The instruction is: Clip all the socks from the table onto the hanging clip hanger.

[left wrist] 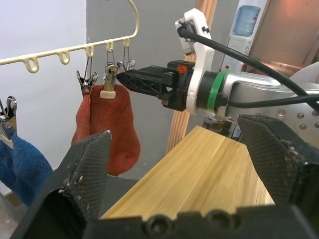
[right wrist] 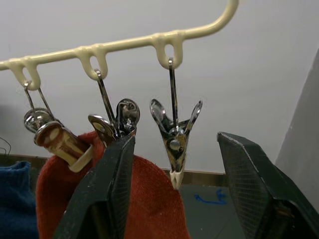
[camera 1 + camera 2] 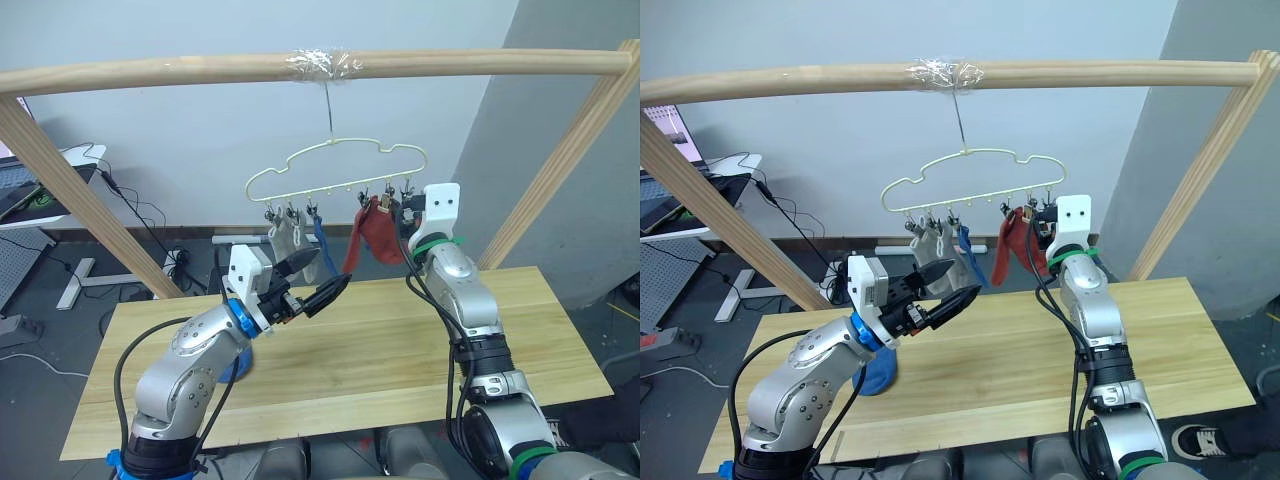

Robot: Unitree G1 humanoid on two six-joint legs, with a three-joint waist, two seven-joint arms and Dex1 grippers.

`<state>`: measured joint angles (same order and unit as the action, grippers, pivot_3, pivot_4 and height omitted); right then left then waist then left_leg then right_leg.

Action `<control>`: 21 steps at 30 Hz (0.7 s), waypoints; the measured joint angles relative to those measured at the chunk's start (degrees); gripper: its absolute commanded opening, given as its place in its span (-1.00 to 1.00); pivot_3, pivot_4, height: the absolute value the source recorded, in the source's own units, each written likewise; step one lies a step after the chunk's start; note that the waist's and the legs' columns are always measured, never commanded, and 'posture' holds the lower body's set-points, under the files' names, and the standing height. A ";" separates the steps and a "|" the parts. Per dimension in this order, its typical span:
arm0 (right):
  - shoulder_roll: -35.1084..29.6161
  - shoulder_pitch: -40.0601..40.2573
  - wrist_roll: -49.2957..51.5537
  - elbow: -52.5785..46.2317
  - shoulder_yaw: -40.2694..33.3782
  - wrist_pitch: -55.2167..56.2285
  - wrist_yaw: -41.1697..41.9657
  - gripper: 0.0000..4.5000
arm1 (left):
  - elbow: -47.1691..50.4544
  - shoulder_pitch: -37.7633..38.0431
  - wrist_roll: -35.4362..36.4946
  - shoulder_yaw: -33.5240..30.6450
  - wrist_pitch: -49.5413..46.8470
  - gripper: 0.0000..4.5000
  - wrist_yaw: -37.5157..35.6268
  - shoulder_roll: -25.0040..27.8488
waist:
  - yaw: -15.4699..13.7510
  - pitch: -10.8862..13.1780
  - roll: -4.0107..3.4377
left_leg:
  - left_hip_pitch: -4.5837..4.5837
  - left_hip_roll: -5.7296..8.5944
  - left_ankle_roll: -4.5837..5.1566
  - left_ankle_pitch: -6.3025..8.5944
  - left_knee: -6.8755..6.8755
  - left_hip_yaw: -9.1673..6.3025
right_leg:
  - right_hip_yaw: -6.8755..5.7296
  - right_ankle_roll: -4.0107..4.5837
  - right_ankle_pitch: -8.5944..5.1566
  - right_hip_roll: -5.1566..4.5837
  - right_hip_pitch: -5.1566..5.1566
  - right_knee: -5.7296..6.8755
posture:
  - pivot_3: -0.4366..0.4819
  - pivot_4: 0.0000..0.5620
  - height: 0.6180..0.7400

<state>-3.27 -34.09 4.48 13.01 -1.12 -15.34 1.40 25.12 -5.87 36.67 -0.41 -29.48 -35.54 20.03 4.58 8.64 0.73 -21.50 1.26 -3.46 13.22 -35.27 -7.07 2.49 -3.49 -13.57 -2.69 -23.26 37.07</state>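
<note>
The pale clip hanger (image 3: 335, 165) hangs by its hook from a taped wooden pole. Clipped to it, from left to right, are light grey socks (image 3: 288, 243), a blue sock (image 3: 320, 238) and rust-red socks (image 3: 378, 235). Another blue sock (image 3: 876, 378) lies on the table (image 3: 400, 340), partly hidden under my left forearm. My right gripper (image 2: 174, 164) is raised to the hanger's right end, open, its fingers on either side of an empty metal clip (image 2: 175, 139) beside the red socks. My left gripper (image 3: 315, 280) hovers open and empty above the table, below the grey socks.
A round wooden pole frame (image 3: 300, 65) spans the table, with slanted legs at left (image 3: 80, 190) and right (image 3: 560, 170). A desk and loose cables (image 3: 140, 215) stand on the floor behind at the left.
</note>
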 measured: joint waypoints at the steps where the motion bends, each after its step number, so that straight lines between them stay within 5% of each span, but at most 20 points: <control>1: 0.03 -0.26 -0.02 0.56 -0.01 0.20 -0.25 0.21 | 0.00 -0.01 -0.02 0.00 0.00 1.00 0.00 0.00 | 0.00 0.00 0.00 | 0.00 0.00 0.00 0.00 0.00 0.00 | 0.00 0.01 0.01 0.00 0.00 0.00 | -0.05 -0.61 1.00; 21: 1.48 -3.27 -1.05 5.56 0.09 5.35 -1.39 0.21 | 0.01 -0.01 -0.40 0.09 0.00 1.00 -0.10 0.20 | -0.01 -0.01 -0.01 | 0.00 0.00 0.00 0.00 0.00 -0.01 | 0.00 0.18 0.11 0.00 0.00 0.01 | -0.05 -0.66 1.00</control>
<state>-1.79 -37.36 3.43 18.57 -1.04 -9.99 0.01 25.13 -5.88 36.27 -0.32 -29.48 -35.64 20.23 4.56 8.63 0.72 -21.50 1.26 -3.46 13.22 -35.27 -7.07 2.49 -3.31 -13.46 -2.69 -23.26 37.08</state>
